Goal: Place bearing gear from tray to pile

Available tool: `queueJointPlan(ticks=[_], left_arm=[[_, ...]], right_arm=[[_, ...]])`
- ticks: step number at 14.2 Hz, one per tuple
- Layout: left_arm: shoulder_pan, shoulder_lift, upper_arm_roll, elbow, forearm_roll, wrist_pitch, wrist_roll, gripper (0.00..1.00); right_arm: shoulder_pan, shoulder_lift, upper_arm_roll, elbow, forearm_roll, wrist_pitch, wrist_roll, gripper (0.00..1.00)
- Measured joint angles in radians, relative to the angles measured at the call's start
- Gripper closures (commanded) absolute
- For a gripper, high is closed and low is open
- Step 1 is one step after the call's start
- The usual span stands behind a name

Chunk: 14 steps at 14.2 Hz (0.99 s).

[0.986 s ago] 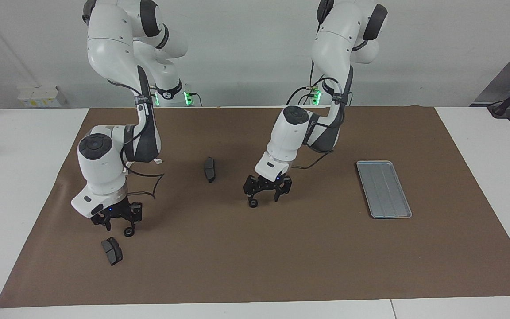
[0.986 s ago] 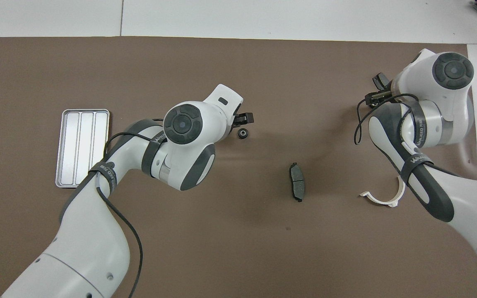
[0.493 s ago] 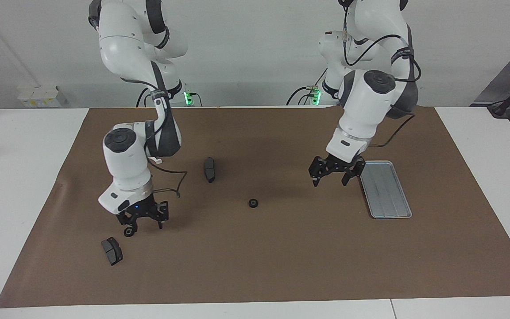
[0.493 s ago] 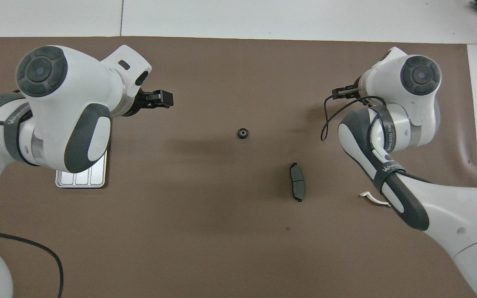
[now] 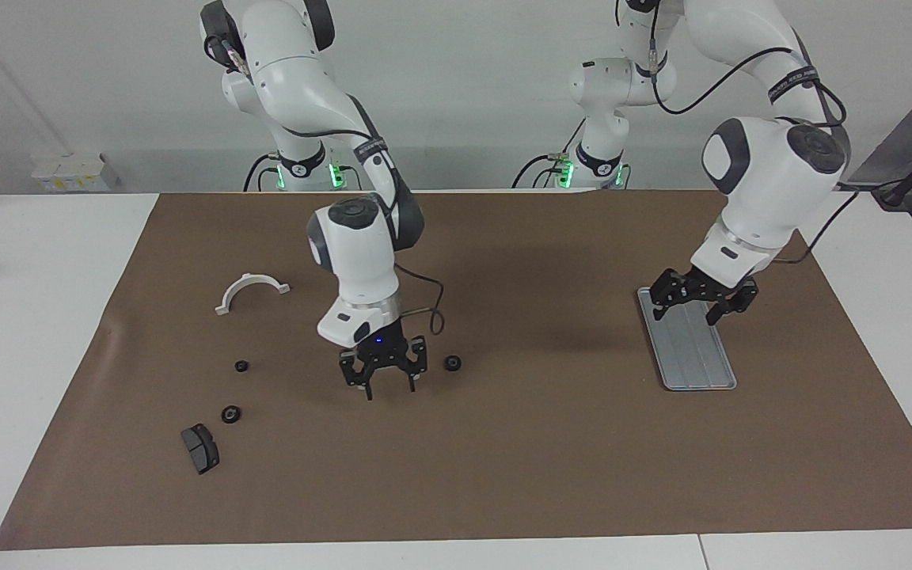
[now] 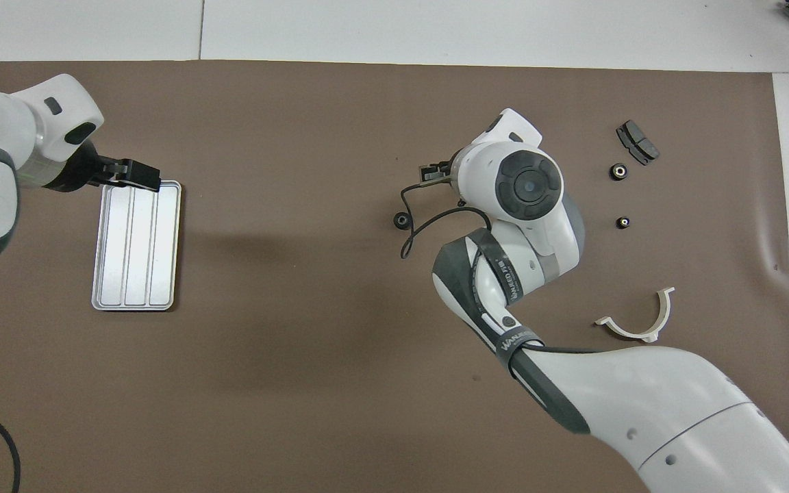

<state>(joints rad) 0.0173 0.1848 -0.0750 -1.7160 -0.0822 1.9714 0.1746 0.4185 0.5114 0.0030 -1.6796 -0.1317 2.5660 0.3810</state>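
Mid-bench, one bearing gear [image 5: 452, 363] lies just beside the right gripper [image 5: 387, 387], toward the left arm's end; fingers spread, empty. Left gripper [image 5: 698, 300], also spread, hovers over the tray [image 5: 699, 360].

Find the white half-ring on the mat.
In the facing view the white half-ring lies toward the right arm's end of the table, nearer to the robots than the two small black gears.

Band on the right arm [image 6: 512, 338] — partly legible lettering, seemingly "WANEED", nothing else readable
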Motion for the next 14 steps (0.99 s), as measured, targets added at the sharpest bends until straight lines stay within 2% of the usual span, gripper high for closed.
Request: queueJointPlan(ticks=[3,6,10,14], left_arm=[[0.099,-0.028,0.002,0.000,0.000,-0.044,0.167,0.00],[0.152,-0.068,0.003,0.002,0.000,-0.045,0.236,0.00],[0.154,-0.159,-0.014,0.003,0.000,-0.081,0.241,0.00],[0.095,-0.228,-0.030,0.009,0.020,-0.175,0.146,0.00]], right_arm=[[0.061,0.026,-0.001,-0.001,0.000,0.002,0.067,0.21],[0.080,0.042,-0.001,-0.001,0.000,0.005,0.088,0.21],[0.109,0.064,-0.002,-0.001,-0.011,0.005,0.140,0.22],[0.132,0.068,-0.002,-0.008,-0.012,0.005,0.175,0.33]])
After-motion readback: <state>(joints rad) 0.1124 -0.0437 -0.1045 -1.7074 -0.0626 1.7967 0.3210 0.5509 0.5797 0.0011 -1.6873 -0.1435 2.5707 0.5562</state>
